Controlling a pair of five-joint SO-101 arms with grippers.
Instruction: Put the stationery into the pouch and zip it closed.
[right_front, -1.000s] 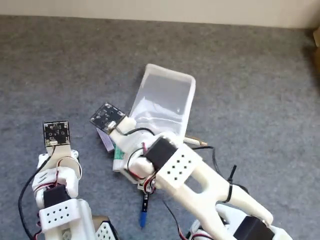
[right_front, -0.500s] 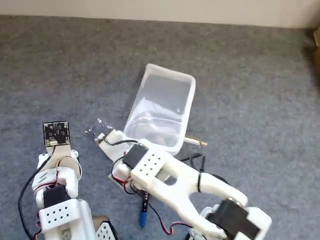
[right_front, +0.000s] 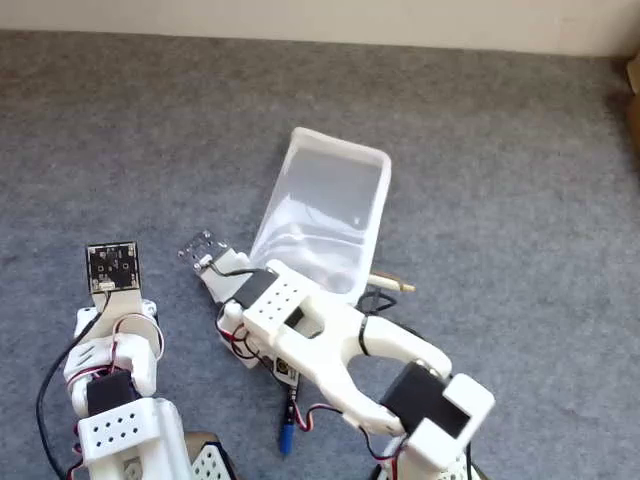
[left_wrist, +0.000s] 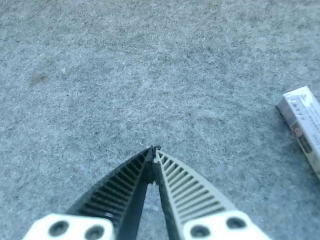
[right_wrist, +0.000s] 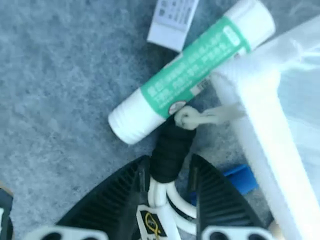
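Grey carpeted tabletop (right_front: 520, 150). Clear pouch (right_front: 325, 205) lies just beside the right claw (right_wrist: 169, 160), which is partly open around a black pull (right_wrist: 172, 142) corded to it, with a glue stick (right_wrist: 192, 70) just beyond. Well apart, the left claw (left_wrist: 152, 150) is closed and empty. Right arm has folded lower since a second ago.

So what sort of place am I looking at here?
Probably a robot test bench: the left arm and right arm stand side by side on a grey carpet-like tabletop, with a clear pouch and glue stick laid out.
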